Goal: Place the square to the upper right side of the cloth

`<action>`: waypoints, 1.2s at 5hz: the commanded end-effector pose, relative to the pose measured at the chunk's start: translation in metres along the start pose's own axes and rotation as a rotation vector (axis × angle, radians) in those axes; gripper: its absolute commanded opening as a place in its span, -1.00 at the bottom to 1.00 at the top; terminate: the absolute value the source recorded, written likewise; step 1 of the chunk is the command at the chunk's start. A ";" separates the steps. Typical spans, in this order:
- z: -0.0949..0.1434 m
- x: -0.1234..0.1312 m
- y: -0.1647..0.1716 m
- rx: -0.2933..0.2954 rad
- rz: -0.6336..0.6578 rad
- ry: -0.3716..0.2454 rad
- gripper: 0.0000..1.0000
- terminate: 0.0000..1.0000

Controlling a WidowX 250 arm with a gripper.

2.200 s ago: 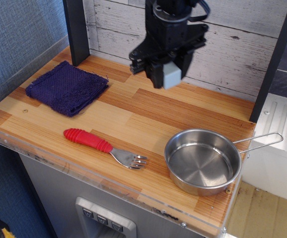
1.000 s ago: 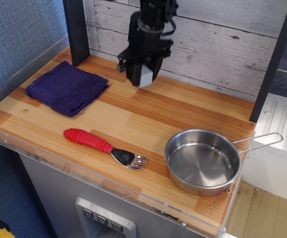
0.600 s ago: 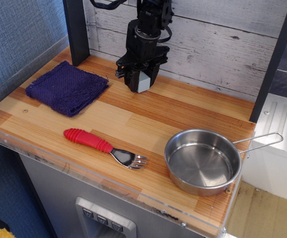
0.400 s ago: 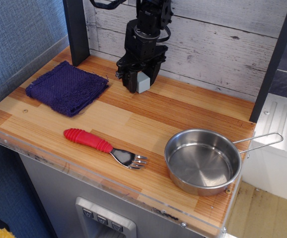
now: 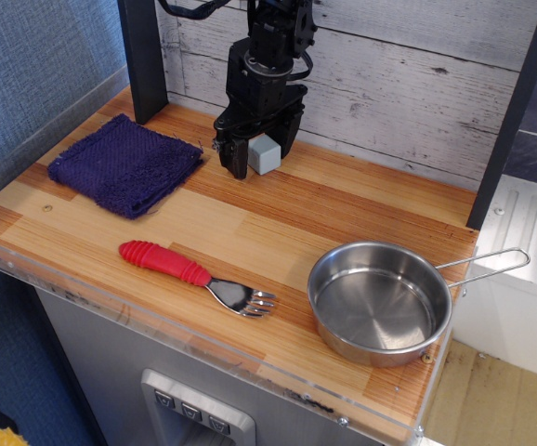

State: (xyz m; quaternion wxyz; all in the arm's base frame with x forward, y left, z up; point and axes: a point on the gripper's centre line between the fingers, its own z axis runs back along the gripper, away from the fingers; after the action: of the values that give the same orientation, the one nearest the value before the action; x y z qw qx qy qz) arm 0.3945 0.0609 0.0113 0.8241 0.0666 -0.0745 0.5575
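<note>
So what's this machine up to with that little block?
A single robot arm is setting a small grey-blue square down on the wooden counter, just to the right of the purple cloth near the back wall. Its tool is down at the surface with the block between its fingers; whether it has let go is hard to tell. A red-handled fork and a steel pan sit untouched nearer the front edge.

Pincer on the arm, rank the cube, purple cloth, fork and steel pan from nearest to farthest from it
From the pincer:
1. Cube, between its fingers at the back of the table.
2. Purple cloth, to the left.
3. Fork, toward the front edge.
4. Steel pan, front right corner.
</note>
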 end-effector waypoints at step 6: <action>0.128 -0.002 0.049 -0.304 0.103 -0.158 1.00 -1.00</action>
State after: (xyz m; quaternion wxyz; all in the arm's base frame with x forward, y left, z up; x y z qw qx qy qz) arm 0.3527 0.0542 0.1237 0.7914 -0.0060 -0.2036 0.5764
